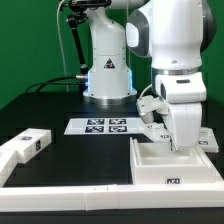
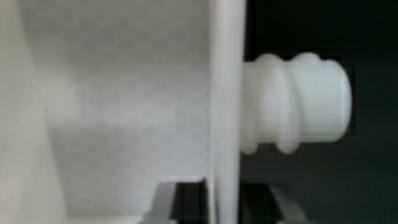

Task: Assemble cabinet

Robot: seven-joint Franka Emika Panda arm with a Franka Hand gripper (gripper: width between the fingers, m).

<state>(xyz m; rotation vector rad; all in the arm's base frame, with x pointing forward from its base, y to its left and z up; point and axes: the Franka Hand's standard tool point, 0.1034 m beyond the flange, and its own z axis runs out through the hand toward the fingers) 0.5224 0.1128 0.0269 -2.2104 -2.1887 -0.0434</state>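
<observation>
- Cabinet shell [image 1: 160, 172], an open white box with a marker tag on its front wall, is seen lying on the black table [image 1: 50, 105] toward the exterior view's right, just behind the long low rail [image 1: 60, 195].
- A tagged block [image 1: 27, 143] of the cabinet is set well apart, at the exterior view's left.
- The gripper [image 1: 180, 140] is positioned at the shell's far edge. Its jaws are brought almost fully together, and the shell's thin wall is pinched between them.
- The marker board [image 1: 105, 125] is laid flat between the arm's base and the shell.
- In the wrist view a thin white panel [image 2: 222, 100] is seen edge-on, with a ribbed white knob [image 2: 299, 105] just beside it. Contact between them cannot be judged.
</observation>
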